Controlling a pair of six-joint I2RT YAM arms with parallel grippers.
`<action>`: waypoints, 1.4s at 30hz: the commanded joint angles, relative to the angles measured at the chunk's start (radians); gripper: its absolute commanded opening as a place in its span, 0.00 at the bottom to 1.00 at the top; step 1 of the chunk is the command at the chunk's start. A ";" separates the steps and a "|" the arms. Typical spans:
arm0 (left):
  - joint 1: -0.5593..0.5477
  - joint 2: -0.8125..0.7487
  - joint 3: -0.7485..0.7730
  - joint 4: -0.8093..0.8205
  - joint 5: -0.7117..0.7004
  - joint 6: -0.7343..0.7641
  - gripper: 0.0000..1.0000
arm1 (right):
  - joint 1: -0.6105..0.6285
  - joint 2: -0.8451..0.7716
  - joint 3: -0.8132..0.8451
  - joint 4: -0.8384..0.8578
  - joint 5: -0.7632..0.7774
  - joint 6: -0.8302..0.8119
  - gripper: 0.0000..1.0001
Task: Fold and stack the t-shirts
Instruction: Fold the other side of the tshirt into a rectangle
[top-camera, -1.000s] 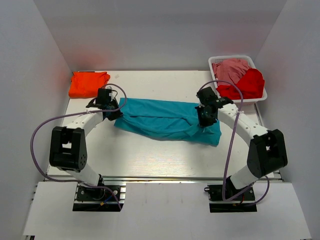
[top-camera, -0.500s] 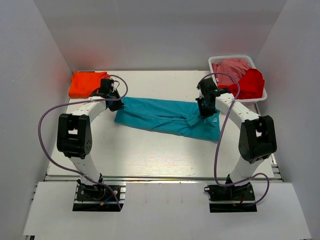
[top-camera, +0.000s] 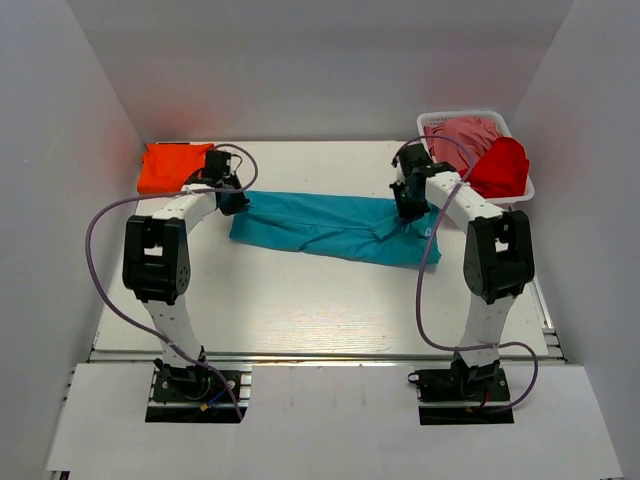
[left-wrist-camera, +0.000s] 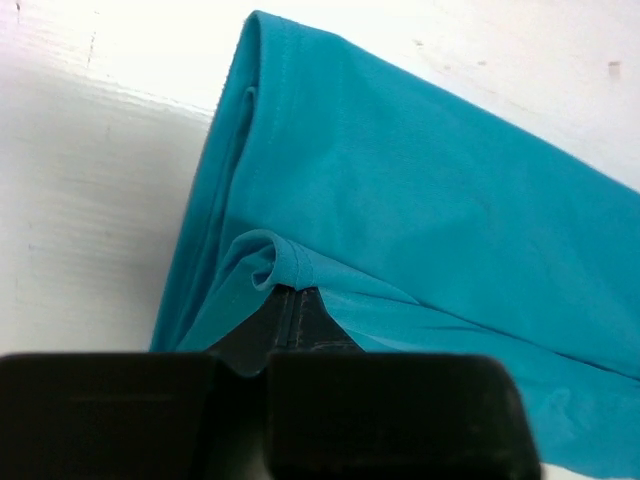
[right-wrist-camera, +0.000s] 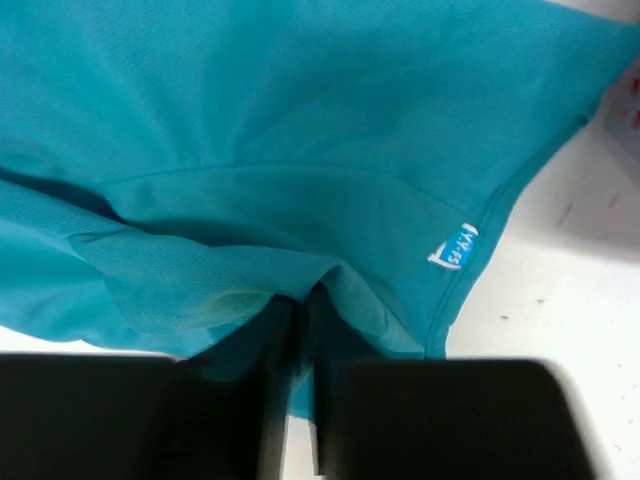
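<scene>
Four shirts show, one of each colour. The teal t-shirt (top-camera: 320, 228) lies mid-table as a long folded band running from 9 to 3 o'clock. The orange t-shirt (top-camera: 175, 165) sits folded at 10 o'clock. A red shirt (top-camera: 500, 165) and a pink shirt (top-camera: 462, 135) are heaped in the single white basket (top-camera: 470, 115) at 2 o'clock.

The left gripper (left-wrist-camera: 290, 320) pinches a hem fold at the band's 9 o'clock end. The right gripper (right-wrist-camera: 300, 320) is over the 3 o'clock end, near a white label (right-wrist-camera: 455, 247). Its jaws are almost together and cloth bunches at the slit, but whether it grips I cannot tell. Both sets of fingertips are partly buried in cloth, and the basket shirts' shapes are unclear.
</scene>
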 joint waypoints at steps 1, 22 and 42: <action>0.004 0.034 0.065 0.001 -0.049 0.004 0.04 | -0.017 0.056 0.081 0.013 -0.035 -0.013 0.20; -0.023 -0.144 -0.012 0.054 0.090 0.052 1.00 | -0.021 -0.149 -0.139 0.186 -0.252 0.085 0.90; -0.053 0.091 -0.010 0.048 0.222 0.085 1.00 | 0.009 0.283 0.239 0.260 -0.451 0.179 0.90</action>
